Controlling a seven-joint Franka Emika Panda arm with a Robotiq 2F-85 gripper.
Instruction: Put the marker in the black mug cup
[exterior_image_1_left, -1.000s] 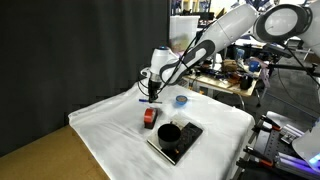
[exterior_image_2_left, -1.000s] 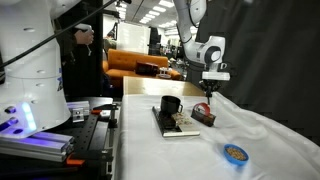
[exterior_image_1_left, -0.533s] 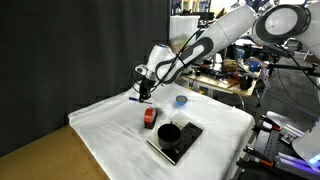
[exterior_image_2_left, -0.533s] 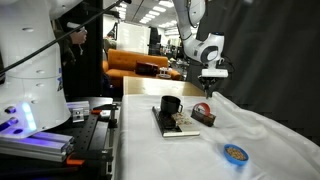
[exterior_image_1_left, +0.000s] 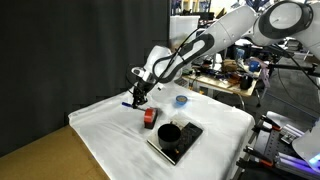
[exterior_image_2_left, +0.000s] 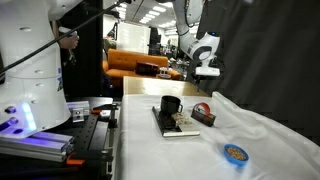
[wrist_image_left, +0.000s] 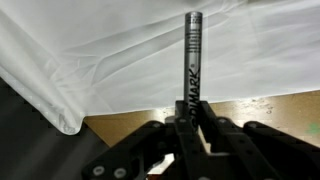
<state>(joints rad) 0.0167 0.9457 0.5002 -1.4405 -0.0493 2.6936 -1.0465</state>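
My gripper is shut on a grey marker, which sticks straight out from between the fingers in the wrist view. It hangs above the white cloth's edge, well away from the mug. The black mug cup stands on a flat dark slab near the cloth's front. Both also show in an exterior view, mug on slab. There the gripper is high at the table's back, and I cannot make out the marker.
A red tape roll lies between gripper and mug; it also shows in an exterior view. A small blue round object lies on the white cloth. Below the gripper the cloth edge and brown table surface show.
My gripper has moved with the marker away from the mug, toward the cloth's far edge, and a little higher. Mug, slab and tape roll have not moved.
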